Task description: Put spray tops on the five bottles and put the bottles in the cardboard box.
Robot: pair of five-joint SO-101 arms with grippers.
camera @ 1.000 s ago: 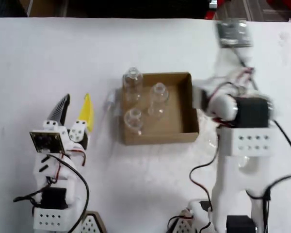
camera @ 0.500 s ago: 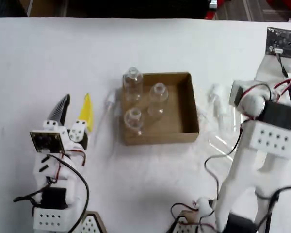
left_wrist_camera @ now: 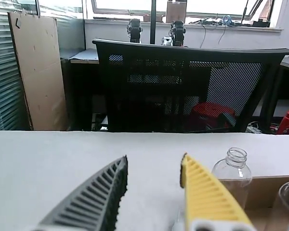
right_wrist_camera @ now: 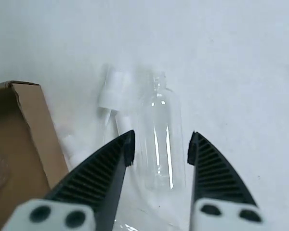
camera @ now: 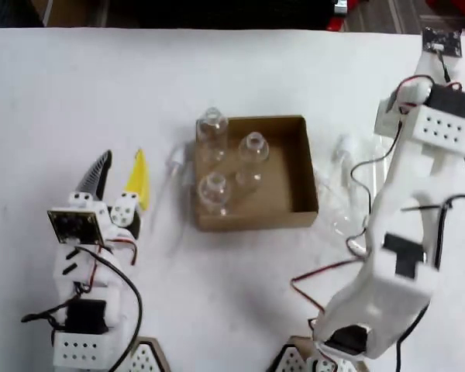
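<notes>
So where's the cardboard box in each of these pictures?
High view: cardboard box mid-table, between the arms.
Left wrist view: its brown wall beside the upright bottle, past the yellow finger.
Right wrist view: its corner beside the lying bottle and spray top.
Shared landmark: the white table.

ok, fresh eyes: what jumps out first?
The cardboard box at centre, clear bottles standing in it. Then the right claw, open over a capless bottle lying beside a white spray top, right of the box. The yellow-and-black left claw sits open, left of the box.
</notes>
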